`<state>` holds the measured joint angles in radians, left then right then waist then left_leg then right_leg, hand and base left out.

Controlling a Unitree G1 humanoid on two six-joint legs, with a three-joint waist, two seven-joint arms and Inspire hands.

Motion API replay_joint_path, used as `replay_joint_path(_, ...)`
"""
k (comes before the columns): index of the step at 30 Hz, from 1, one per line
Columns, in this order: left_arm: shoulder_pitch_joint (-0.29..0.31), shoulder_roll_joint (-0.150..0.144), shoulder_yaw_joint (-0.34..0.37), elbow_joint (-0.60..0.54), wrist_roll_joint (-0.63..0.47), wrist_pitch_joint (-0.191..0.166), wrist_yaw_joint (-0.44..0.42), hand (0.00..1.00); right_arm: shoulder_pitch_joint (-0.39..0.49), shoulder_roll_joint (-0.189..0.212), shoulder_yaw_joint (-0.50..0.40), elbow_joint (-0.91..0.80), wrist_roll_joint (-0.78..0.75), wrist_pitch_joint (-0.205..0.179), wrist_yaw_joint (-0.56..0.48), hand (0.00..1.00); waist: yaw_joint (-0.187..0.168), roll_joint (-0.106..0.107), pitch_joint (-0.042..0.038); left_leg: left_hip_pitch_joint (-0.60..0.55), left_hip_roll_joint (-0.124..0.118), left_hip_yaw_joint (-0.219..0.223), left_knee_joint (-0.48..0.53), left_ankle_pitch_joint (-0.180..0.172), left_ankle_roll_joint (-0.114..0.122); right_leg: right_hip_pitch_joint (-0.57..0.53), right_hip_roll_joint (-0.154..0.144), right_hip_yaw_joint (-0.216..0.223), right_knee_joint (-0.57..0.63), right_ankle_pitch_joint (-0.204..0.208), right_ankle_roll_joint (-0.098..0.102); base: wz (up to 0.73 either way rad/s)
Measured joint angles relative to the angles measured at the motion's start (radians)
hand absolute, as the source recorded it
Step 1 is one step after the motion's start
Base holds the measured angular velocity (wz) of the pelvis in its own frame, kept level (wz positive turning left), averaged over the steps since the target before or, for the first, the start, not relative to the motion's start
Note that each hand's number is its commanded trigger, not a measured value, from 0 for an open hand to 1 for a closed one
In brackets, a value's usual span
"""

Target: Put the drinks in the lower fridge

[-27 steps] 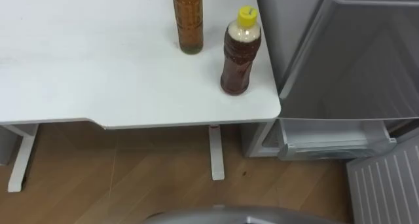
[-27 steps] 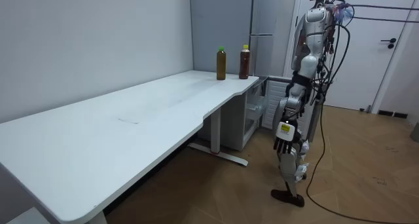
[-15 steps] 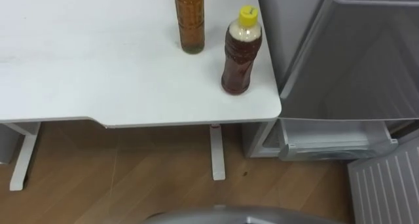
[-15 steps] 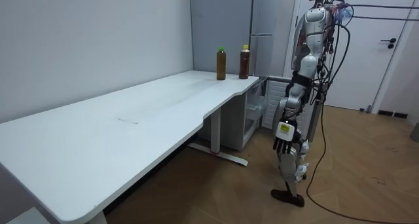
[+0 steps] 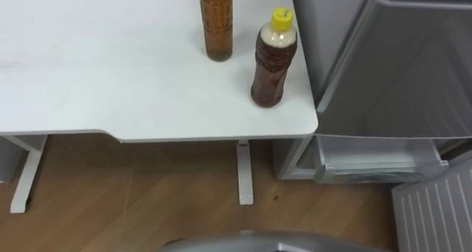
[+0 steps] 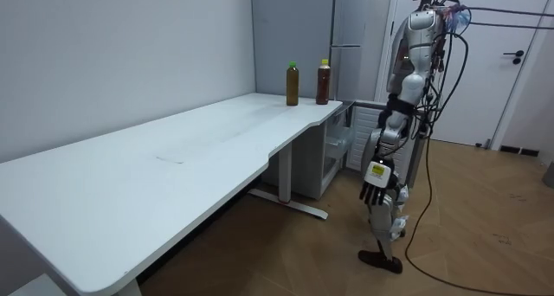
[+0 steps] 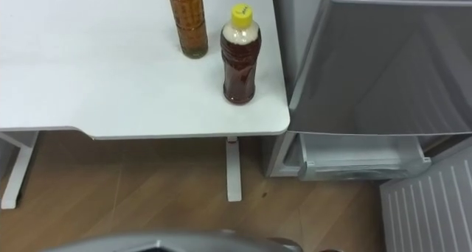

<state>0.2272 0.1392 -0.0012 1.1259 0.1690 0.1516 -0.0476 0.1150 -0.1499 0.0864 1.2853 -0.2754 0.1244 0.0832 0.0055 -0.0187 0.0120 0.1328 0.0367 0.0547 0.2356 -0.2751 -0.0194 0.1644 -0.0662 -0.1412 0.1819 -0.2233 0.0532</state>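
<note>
While one bottle [image 5: 273,58] stands near the table corner [image 5: 302,119], the left robot hand [image 6: 374,192] hangs slack, empty.

Table: long white top [image 6: 173,166]; it runs from the room view's lower left up to a rounded corner, which sits to the room view's left of the fingers [image 6: 371,196] of the left hand [image 6: 376,178] and higher in the view.
Table leg: white post [image 6: 283,175] with a flat foot, under the table's far end, to the room view's left of the fingers.
Floor: light brown wood planks [image 6: 485,244], below the fingers and spreading to the room view's right.
Wall: plain pale grey [image 6: 112,54], behind the table, well apart from the fingers.
Door: white [image 6: 485,80] with a dark handle [image 6: 517,58], to the room view's right of the fingers, well apart.
</note>
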Motion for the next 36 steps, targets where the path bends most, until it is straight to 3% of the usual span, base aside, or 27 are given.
replay_joint_path(6, 0.007, 0.0, 0.01, -0.007, 0.0, 0.0, 0.046, 0.0, 0.0, 0.002, 0.0, -0.002, 0.016, -0.001, 0.004, 0.0, 0.0, -0.014, 0.0005, -0.002, -0.001, -0.005, 0.001, 0.0, 0.0, 0.008, 0.0, -0.004, -0.001, 0.0, 0.0, 0.01)
replay_joint_path(14, 0.003, -0.006, 0.103, -0.007, -0.04, -0.034, 0.171, 0.0, 0.004, -0.002, 0.0, 0.002, 0.031, -0.002, 0.004, 0.0, 0.001, -0.004, -0.0058, 0.0, -0.004, -0.028, 0.002, 0.0, 0.0, 0.022, -0.002, -0.026, -0.011, 0.0, 0.0, 0.08)
replay_joint_path(20, -0.023, -0.012, 0.213, -0.042, -0.194, -0.113, 0.331, 0.0, 0.008, -0.003, 0.002, 0.008, 0.053, -0.003, -0.003, 0.0, 0.027, -0.004, -0.007, 0.0, -0.008, -0.037, -0.002, 0.0, 0.0, 0.028, -0.005, -0.04, -0.012, 0.0, 0.0, 0.05)
replay_joint_path(21, -0.023, -0.011, 0.225, -0.056, -0.225, -0.14, 0.374, 0.0, 0.008, -0.004, 0.002, 0.008, 0.053, -0.004, -0.009, 0.0, 0.029, -0.003, -0.0072, 0.0, -0.009, -0.039, -0.002, 0.0, 0.0, 0.028, -0.007, -0.044, -0.013, 0.0, 0.0, 0.06)
replay_joint_path(23, -0.021, -0.011, 0.236, -0.069, -0.268, -0.169, 0.431, 0.0, 0.008, -0.006, 0.001, 0.008, 0.053, -0.006, -0.017, 0.0, 0.029, -0.006, -0.0053, 0.002, -0.012, -0.043, -0.003, 0.001, 0.001, 0.031, -0.009, -0.051, -0.013, 0.0, 0.001, 0.06)
replay_joint_path(26, -0.013, -0.011, 0.238, -0.079, -0.31, -0.204, 0.505, 0.0, 0.009, -0.01, 0.002, 0.008, 0.051, -0.022, -0.019, 0.0, 0.031, -0.001, -0.0088, 0.003, -0.014, -0.048, -0.001, 0.002, 0.003, 0.033, -0.011, -0.056, -0.012, 0.0, 0.002, 0.05)
replay_joint_path(29, 0.022, -0.013, 0.24, -0.165, -0.385, -0.223, 0.571, 0.0, 0.017, -0.011, 0.001, 0.006, 0.052, -0.039, -0.019, 0.0, 0.037, -0.005, -0.0092, 0.003, -0.015, -0.053, -0.002, 0.002, 0.003, 0.033, -0.011, -0.06, -0.012, 0.0, 0.002, 0.04)
replay_joint_path(31, 0.031, -0.013, 0.248, -0.242, -0.45, -0.26, 0.637, 0.0, 0.024, -0.013, 0.001, 0.0, 0.051, -0.043, -0.019, 0.0, 0.058, -0.006, -0.0095, 0.003, -0.015, -0.053, -0.002, 0.002, 0.003, 0.031, -0.012, -0.063, -0.011, 0.0, 0.002, 0.0)
replay_joint_path(36, 0.036, -0.014, 0.262, -0.43, -0.448, -0.328, 0.744, 0.0, 0.026, -0.022, -0.001, -0.005, 0.046, -0.059, -0.016, 0.0, 0.085, -0.007, -0.0102, -0.001, -0.016, -0.056, -0.001, 0.004, 0.004, 0.029, -0.014, -0.067, -0.01, 0.0, 0.002, 0.01)
